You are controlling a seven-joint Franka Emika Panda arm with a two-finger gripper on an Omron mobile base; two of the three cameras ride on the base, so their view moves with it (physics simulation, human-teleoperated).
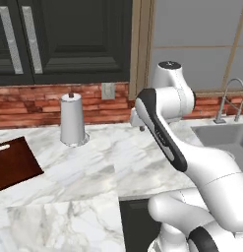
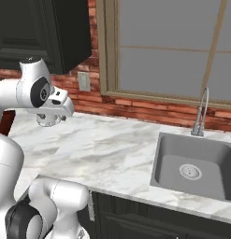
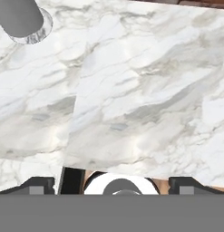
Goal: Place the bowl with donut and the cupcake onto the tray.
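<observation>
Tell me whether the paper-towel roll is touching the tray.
Apart. The left base view shows bare marble counter between the paper-towel roll, standing upright near the brick wall, and the tray lying at the left edge.

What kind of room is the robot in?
It looks like a kitchen. There's a marble counter with a sink and faucet under a window, a paper-towel roll by the brick wall, and dark cabinets above.

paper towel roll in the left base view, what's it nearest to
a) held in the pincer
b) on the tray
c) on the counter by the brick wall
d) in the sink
c: the paper towel roll stands upright on the marble counter just in front of the brick wall, apart from the tray at the left edge.
</observation>
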